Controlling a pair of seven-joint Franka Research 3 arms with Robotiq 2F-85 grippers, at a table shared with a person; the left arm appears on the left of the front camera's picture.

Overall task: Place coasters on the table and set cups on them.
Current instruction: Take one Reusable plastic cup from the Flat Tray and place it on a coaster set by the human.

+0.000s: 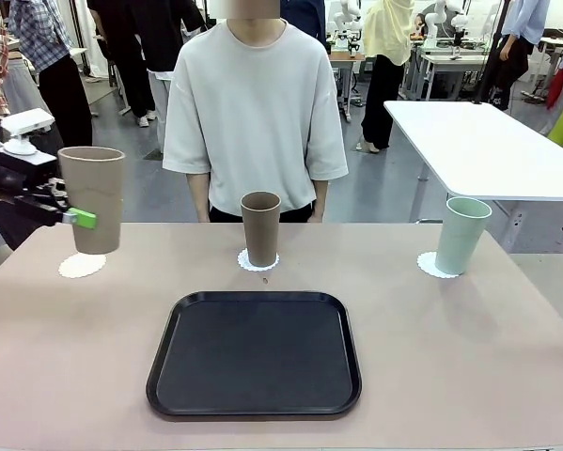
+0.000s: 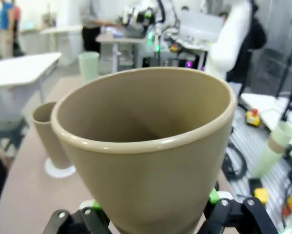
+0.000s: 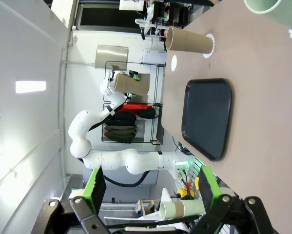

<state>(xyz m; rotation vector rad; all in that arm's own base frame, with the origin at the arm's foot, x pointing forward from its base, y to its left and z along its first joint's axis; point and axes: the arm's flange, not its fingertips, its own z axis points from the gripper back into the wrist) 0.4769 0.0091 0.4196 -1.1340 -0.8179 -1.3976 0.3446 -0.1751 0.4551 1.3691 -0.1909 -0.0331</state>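
Note:
My left gripper (image 1: 80, 217) is shut on the tan-beige cup (image 1: 91, 199) and holds it upright just above the table, over a bare white coaster (image 1: 82, 266). In the left wrist view the tan cup (image 2: 146, 146) stands large between the green pads (image 2: 214, 196). The darker brown cup (image 1: 260, 228) stands on the middle coaster (image 1: 258, 262) in front of the person. The mint green cup (image 1: 461, 235) stands on the right coaster (image 1: 431, 267). My right gripper (image 3: 150, 190) is open with nothing between its fingers, off the table's right side.
A big black tray (image 1: 255, 352) lies in the middle of the beige-pink table (image 1: 469, 357), near my edge. A person (image 1: 255, 113) stands at the far side, hands out of sight. A white table (image 1: 488, 141) stands behind on the right.

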